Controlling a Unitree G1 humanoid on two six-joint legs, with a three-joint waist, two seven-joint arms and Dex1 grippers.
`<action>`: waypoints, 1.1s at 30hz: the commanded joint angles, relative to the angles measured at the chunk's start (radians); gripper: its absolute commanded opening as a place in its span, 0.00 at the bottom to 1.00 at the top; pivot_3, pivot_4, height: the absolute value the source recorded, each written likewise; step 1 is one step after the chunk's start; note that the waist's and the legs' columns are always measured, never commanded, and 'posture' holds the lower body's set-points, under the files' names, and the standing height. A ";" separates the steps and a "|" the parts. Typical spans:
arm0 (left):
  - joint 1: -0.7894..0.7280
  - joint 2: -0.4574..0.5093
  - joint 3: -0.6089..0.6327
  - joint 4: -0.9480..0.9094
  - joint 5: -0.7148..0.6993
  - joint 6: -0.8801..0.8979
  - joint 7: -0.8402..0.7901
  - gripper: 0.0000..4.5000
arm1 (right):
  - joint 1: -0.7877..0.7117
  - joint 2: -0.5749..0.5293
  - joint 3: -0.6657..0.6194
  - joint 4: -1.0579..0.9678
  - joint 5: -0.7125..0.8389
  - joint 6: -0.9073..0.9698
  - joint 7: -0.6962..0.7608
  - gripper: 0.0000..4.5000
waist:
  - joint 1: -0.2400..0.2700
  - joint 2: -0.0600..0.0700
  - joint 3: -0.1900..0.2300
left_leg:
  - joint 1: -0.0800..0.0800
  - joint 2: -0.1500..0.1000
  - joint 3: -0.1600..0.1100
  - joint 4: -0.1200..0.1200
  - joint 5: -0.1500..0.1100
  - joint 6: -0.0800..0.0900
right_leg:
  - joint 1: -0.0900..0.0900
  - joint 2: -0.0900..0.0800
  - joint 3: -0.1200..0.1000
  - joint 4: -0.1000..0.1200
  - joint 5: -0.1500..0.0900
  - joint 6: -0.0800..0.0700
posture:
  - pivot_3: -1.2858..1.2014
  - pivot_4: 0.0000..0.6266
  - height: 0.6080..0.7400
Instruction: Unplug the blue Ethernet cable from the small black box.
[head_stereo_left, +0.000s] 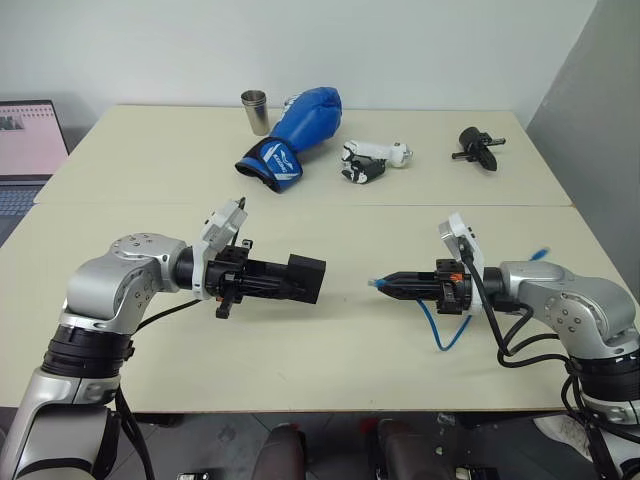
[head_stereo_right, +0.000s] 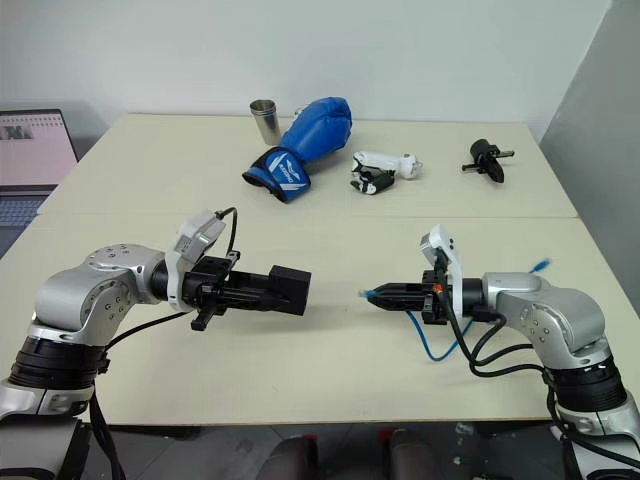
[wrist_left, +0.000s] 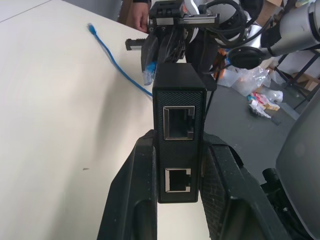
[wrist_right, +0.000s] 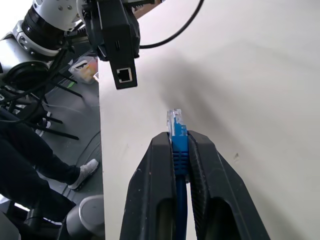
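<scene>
Two robot arms in smooth silver-grey casings reach toward each other above a matte, cream-coloured counter (head_stereo_left: 330, 330), their tips facing with open air between them.

The left pincer (head_stereo_left: 300, 279), two ribbed black fingers, is clamped on the small black box (head_stereo_left: 305, 278), a matte, finely textured rectangular block held level above the counter. In the left wrist view the box (wrist_left: 178, 125) stands lengthwise between the fingers (wrist_left: 135, 195), showing two square metal-rimmed ports, both vacant.

The right pincer (head_stereo_left: 385, 284) is closed on the blue Ethernet cable (head_stereo_left: 440, 335), gripping the moulded blue boot just behind its clear plastic plug (wrist_right: 173, 121). The plug juts out past the fingertips, pointing at the box and well apart from it. From behind this pincer the thin glossy cord droops in a loop to the counter beneath the right wrist; its far end (head_stereo_right: 541, 265) lies on the counter beyond the right forearm.

Far beyond both pincers lie a padded blue boxing glove (head_stereo_left: 300, 130), a brushed steel cup (head_stereo_left: 255, 111), a white-and-black gadget (head_stereo_left: 370, 160) and a black knobbed tool (head_stereo_left: 480, 146).
</scene>
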 joint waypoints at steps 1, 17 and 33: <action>0.008 -0.017 0.046 0.017 0.025 -0.034 0.073 0.17 | -0.038 0.048 -0.022 0.169 -0.225 -0.246 -0.160 0.02 | -0.001 0.000 0.000 | 0.000 0.000 0.000 0.000 0.000 0.000 | 0.000 0.000 0.000 0.000 0.000 0.000 | 0.52 0.24 1.00; 0.071 -0.113 0.071 -0.013 0.061 -0.099 0.249 0.17 | -0.298 0.218 -0.051 0.935 -0.649 -0.785 -0.555 0.32 | -0.002 0.000 0.000 | 0.000 0.000 0.006 -0.002 0.000 0.000 | -0.002 -0.001 0.003 0.000 0.003 -0.005 | 0.52 0.24 1.00; -0.016 -0.292 0.247 0.398 0.356 -0.557 0.868 0.17 | -0.004 0.134 0.059 -0.013 -0.360 -0.414 -0.161 0.90 | -0.001 0.000 0.000 | 0.000 0.001 0.004 -0.001 0.000 0.000 | -0.001 -0.001 0.002 0.001 0.003 -0.005 | 0.52 0.24 1.00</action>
